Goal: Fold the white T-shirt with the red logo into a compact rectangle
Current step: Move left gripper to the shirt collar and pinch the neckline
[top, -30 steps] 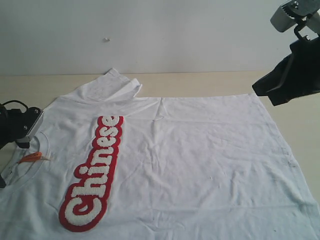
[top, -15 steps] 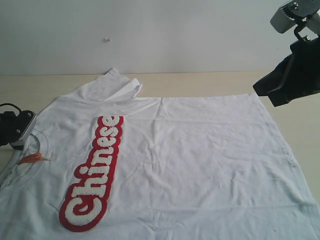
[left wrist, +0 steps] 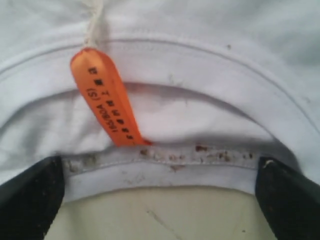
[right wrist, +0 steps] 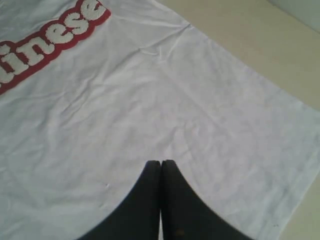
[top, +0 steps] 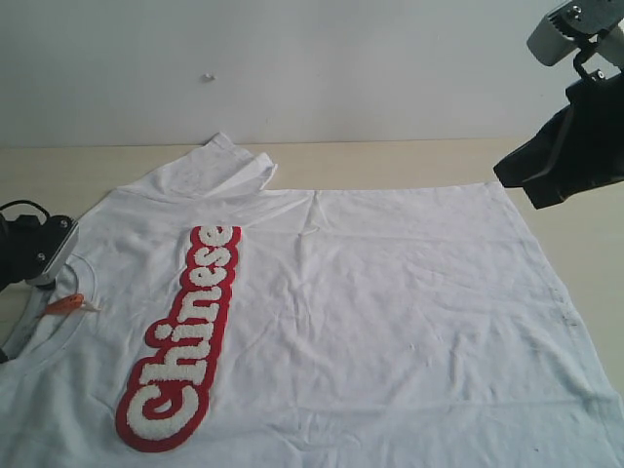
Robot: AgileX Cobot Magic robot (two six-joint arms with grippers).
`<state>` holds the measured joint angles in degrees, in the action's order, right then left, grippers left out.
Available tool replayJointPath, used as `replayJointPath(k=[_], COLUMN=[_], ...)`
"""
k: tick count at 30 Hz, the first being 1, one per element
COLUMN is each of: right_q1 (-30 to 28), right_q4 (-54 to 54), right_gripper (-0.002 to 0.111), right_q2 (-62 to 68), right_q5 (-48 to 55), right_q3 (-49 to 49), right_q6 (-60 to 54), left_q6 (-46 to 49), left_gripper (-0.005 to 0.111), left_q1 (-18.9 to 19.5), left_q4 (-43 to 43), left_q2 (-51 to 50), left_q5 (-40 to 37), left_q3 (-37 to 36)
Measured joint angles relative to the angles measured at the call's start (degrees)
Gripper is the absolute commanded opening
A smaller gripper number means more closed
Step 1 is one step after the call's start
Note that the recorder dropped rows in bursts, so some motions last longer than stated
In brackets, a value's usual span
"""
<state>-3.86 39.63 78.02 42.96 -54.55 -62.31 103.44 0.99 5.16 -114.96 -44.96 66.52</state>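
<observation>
Hovering over the hem, your right gripper (right wrist: pixel 161 167) is pressed together; your left gripper (left wrist: pixel 160 169) spreads wide at the ribbed collar (left wrist: pixel 200 62) of the white T-shirt (top: pixel 390 312), flat and wrinkled on the table (top: pixel 409 156).

A pale beige desk (top: pixel 390 161) carries the scene in the exterior view. Its bare surface shows as a band running from 10 o'clock through 12 o'clock to 2 o'clock. The band widens toward 3 o'clock, and a narrow sliver of desk also shows at 9 o'clock. The top is smooth and matte. In the left wrist view a faint thin scratch (left wrist: pixel 160 219) crosses the bare desk. Behind the desk's far edge, at 12 o'clock, stands a plain off-white wall (top: pixel 370 58). A small pale speck (top: pixel 208 75) sits on the wall at about 11 o'clock, well above the desk's edge.
</observation>
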Motion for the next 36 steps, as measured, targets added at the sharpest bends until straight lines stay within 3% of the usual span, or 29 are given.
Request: replayJointPath(k=[17,24,36], right_q1=[0.0,0.0,0.0], right_q4=[-0.1,-0.1,0.6], right_gripper=[0.000,0.000,0.016], right_q2=[0.0,0.0,0.0], right_q5=[0.0,0.2,2.9], right_q3=[0.0,0.0,0.0], right_q6=[-0.1,-0.1,-5.6], left_q6=[0.8,-2.5,-3.2], left_gripper=[0.105,0.105,0.105], left_q1=[-0.1,0.0,1.0], left_q4=[6.5,2.4,1.9], left_q2=[0.8,-0.7,-1.8], left_q5=[-5.2,-3.0,-2.2], left_q3=[2.6,2.0,2.3])
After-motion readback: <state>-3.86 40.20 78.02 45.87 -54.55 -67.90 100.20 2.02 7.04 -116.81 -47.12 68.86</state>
